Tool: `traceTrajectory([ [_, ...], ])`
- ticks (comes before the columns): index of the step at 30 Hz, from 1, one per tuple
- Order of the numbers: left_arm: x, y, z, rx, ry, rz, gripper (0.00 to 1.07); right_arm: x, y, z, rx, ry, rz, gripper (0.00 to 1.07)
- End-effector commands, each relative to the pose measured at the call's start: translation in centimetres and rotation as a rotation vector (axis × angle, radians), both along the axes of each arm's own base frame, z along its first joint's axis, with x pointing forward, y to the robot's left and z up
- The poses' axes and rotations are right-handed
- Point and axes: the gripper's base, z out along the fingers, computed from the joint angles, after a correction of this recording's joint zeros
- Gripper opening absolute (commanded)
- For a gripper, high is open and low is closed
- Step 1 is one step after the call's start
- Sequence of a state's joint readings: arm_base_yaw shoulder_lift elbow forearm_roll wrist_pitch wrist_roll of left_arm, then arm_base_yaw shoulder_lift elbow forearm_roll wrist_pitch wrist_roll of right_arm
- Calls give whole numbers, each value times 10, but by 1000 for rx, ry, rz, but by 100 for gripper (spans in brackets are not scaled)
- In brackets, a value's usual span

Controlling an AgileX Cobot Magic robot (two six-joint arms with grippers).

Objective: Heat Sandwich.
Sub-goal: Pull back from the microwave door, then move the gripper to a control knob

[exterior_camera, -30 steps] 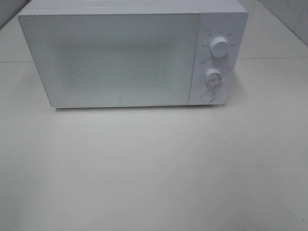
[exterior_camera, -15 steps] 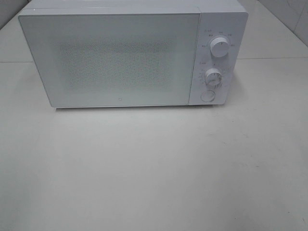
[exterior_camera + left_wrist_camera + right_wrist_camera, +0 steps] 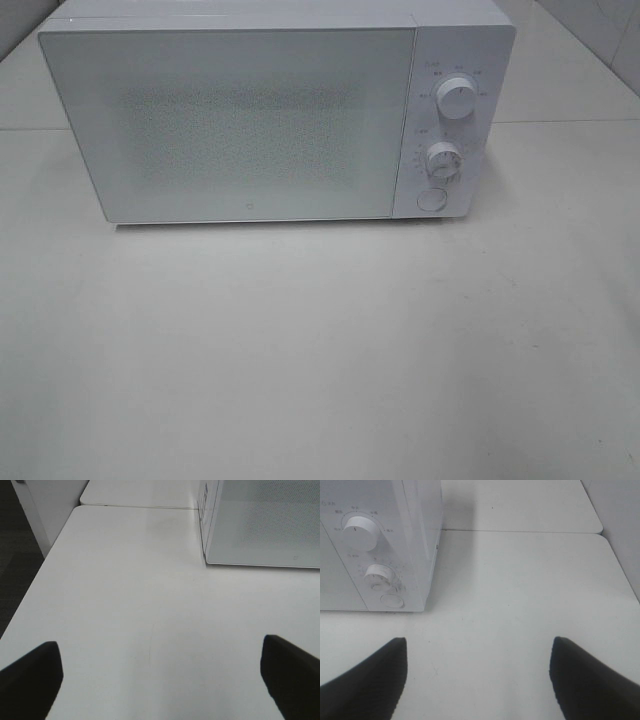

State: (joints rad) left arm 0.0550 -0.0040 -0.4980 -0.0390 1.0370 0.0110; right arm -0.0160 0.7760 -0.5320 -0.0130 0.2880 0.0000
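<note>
Nothing moved; only wrist views show the spread fingers [image 3: 31, 680] [image 3: 366, 682].

Microwave [image 3: 250, 120] on table [image 3: 320, 360], at back. Door [image 3: 230, 125] left; upper knob [image 3: 457, 101], lower knob [image 3: 442, 160], button [image 3: 431, 199] stacked at right.

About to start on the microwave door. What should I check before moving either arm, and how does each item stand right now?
1. Left gripper open and empty: ok.
2. Right gripper open and empty: ok.
3. Door of the white box-shaped microwave open for loading: not ok, it is shut.
4. Round white button on its front unobstructed: ok.
5. Sandwich located: cannot tell, no view shows it.
6. Both arms away from the microwave: ok, each hangs over bare table beside it.
</note>
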Motion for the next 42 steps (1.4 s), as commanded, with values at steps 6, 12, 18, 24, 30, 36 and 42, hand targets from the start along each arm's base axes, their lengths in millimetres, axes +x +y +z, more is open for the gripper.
traceTrajectory([
  [6, -4, -1, -1, 0, -27, -1, 101, 33, -2, -5, -8, -100, -3, 76],
  [12, -4, -1, -1, 0, -27, -1, 101, 47, -1, -27, -11, -189, 8, 76],
  [18, -4, -1, -1, 0, -27, -1, 101, 54, -1, -48, -8, -249, 11, 76],
  [24, -4, -1, -1, 0, -27, -1, 101, 55, -1, -62, -13, -284, 13, 76],
  [30, -4, -1, -1, 0, -27, -1, 101, 58, 16, -77, -21, -288, 59, 76],
  [36, -4, -1, -1, 0, -27, -1, 101, 63, 40, -89, -20, -285, 92, 76],
  [42, -4, -1, -1, 0, -27, -1, 101, 65, 53, -95, 20, -297, 67, 76],
])
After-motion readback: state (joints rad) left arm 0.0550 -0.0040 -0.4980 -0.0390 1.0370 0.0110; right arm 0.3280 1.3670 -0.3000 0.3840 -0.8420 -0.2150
